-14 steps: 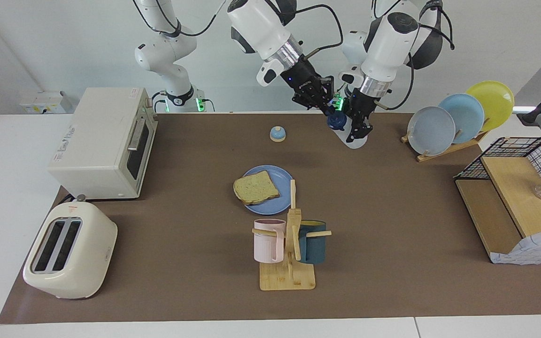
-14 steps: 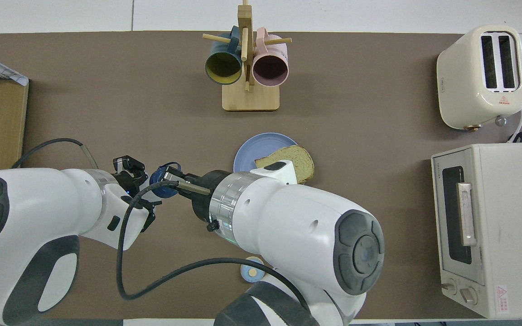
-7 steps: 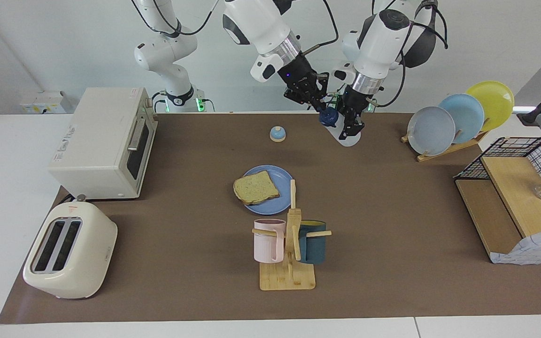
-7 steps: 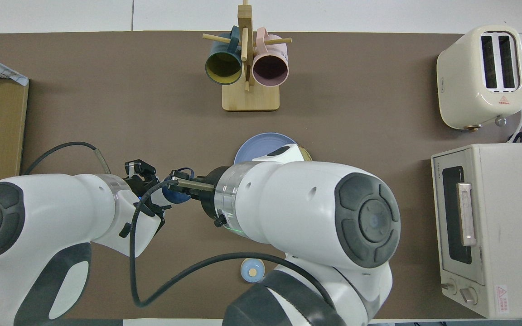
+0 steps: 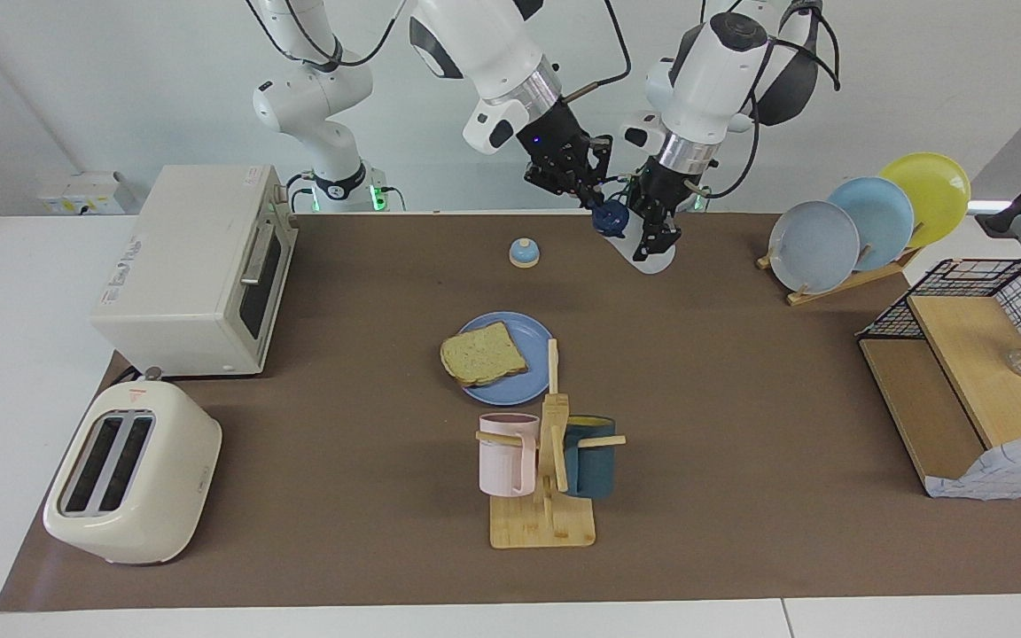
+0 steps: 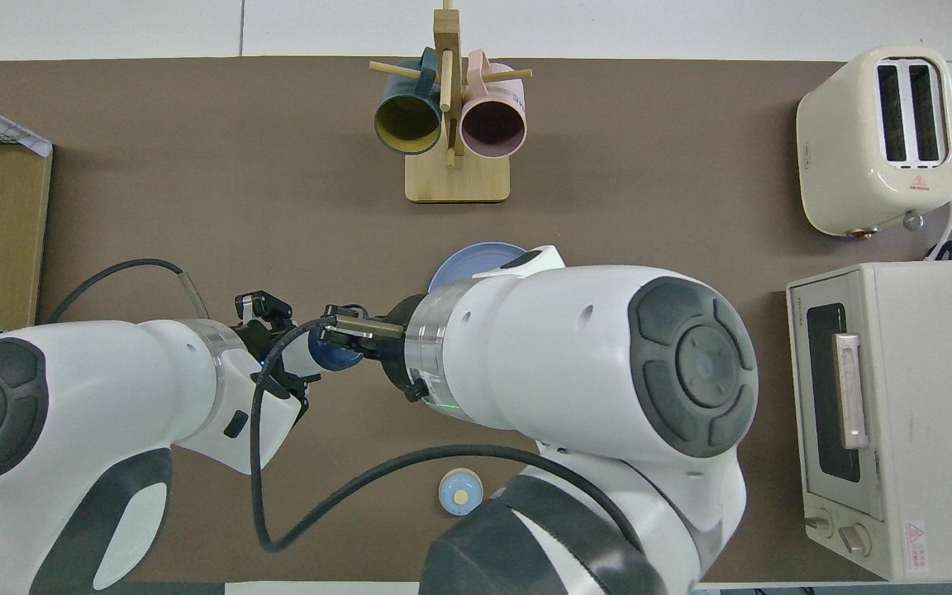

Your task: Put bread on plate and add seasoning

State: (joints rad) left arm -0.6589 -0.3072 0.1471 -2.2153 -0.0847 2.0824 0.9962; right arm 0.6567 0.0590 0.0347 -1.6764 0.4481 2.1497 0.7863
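Two end effectors meet at the raised seasoning (image 5: 633, 237): left (image 5: 657, 241) grips its body, right (image 5: 601, 211) clamps its cap; bread (image 5: 483, 354) rests on plate (image 5: 524, 332).

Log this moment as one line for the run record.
bread: on plate | seasoning: in left gripper, body | right gripper: on cap | stage: opening, not yet seasoned

Both arms reach inward, left tool (image 5: 658, 237) and right tool (image 5: 597, 206) clamped, tips nearly meeting aloft.
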